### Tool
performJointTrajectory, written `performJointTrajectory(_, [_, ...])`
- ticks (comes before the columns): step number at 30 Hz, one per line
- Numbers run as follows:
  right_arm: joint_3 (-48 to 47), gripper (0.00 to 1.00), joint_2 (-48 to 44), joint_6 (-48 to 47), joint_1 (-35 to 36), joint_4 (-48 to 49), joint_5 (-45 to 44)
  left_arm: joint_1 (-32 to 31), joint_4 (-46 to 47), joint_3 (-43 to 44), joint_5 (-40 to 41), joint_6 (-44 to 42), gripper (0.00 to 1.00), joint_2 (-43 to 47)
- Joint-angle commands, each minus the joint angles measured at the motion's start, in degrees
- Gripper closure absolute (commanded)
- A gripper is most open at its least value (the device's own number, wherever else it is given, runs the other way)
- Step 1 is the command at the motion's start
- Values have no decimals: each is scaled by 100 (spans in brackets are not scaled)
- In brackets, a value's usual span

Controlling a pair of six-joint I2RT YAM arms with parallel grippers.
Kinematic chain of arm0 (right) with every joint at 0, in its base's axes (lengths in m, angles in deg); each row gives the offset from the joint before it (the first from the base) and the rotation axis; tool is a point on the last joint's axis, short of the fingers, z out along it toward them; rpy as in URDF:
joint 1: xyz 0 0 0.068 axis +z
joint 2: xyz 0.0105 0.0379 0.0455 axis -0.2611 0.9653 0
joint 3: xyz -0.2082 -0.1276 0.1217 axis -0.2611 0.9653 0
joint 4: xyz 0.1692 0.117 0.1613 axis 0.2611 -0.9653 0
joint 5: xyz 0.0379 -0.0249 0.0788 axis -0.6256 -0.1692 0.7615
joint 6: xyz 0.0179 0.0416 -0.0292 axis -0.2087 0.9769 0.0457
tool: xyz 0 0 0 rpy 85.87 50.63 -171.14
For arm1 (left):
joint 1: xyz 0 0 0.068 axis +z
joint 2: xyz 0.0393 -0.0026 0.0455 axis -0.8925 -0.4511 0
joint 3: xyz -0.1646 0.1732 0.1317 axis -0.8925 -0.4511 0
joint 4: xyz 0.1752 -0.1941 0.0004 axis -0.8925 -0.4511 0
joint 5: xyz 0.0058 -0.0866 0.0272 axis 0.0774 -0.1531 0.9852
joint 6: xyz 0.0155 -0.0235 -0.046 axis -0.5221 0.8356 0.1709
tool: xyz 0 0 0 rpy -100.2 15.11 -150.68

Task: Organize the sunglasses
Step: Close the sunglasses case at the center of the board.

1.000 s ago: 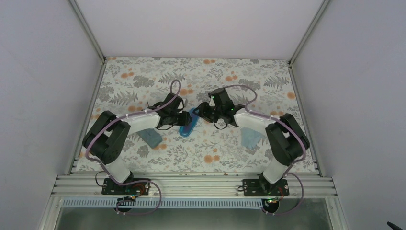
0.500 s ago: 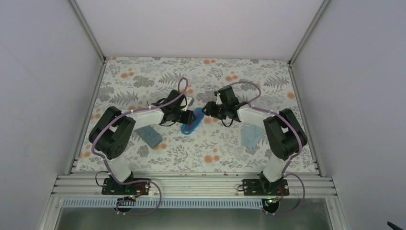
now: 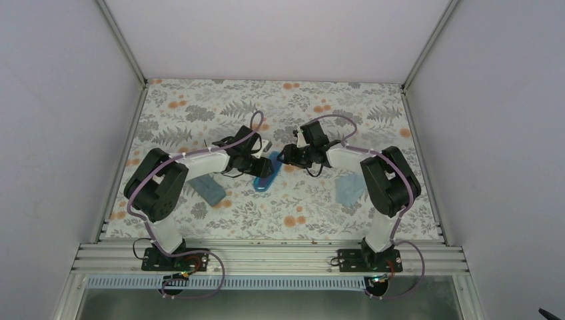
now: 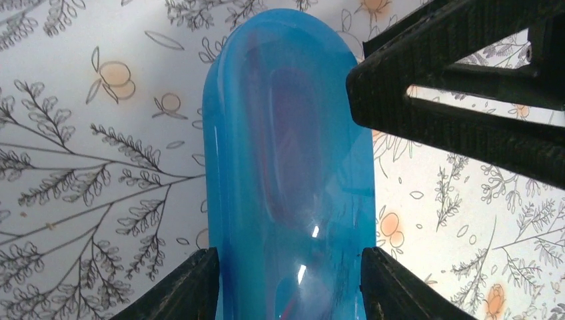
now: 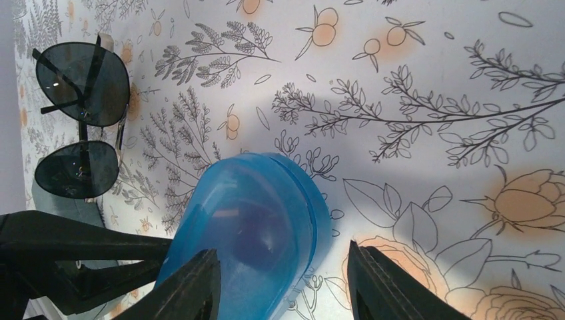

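A translucent blue case [image 3: 266, 172] lies closed on the flowered table; a dark reddish shape shows through its lid [image 4: 293, 133]. My left gripper [image 4: 290, 287] is shut on the case's sides, both fingers touching it. My right gripper [image 5: 286, 287] is open around the case's far end [image 5: 253, 227], its right finger apart from it. The black-framed sunglasses [image 5: 83, 120] lie folded on the table just beyond the case. A pink-red pair is not clearly in view.
A grey-blue oblong case [image 3: 210, 189] lies under the left arm. A light blue cloth [image 3: 348, 189] lies under the right arm. The flowered table [image 3: 200, 107] is walled on three sides.
Both grippers have closed in on the blue case: the left one has come onto its near end, the right one has lowered to its far end.
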Motion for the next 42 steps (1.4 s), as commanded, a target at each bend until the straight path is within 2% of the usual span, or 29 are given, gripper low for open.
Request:
performJointTrajectory(1, [-85, 50, 9, -66, 22, 39, 221, -28, -850, 31, 79, 145, 47, 21])
performJointTrajectory(10, [-23, 50, -71, -113, 16, 46, 418, -15, -875, 33, 25, 359, 45, 103])
performJointTrajectory(22, [330, 48, -705, 121, -24, 234, -1, -20, -806, 267, 442, 652, 16, 638])
performJointTrajectory(25, [452, 47, -854, 183, -62, 228, -214, -88, -656, 84, 457, 487, 1, 794])
performJointTrajectory(28, [630, 45, -1251, 262, -115, 212, -509, -259, -600, -81, 748, 309, 0, 914])
performJointTrajectory(33, [1111, 43, -1784, 392, -255, 202, -861, -661, -1012, -137, 1507, 178, 0, 841])
performJointTrajectory(42, [1767, 41, -2476, 500, -494, 160, -1029, -1337, -1667, -72, 2451, 792, 1, 519])
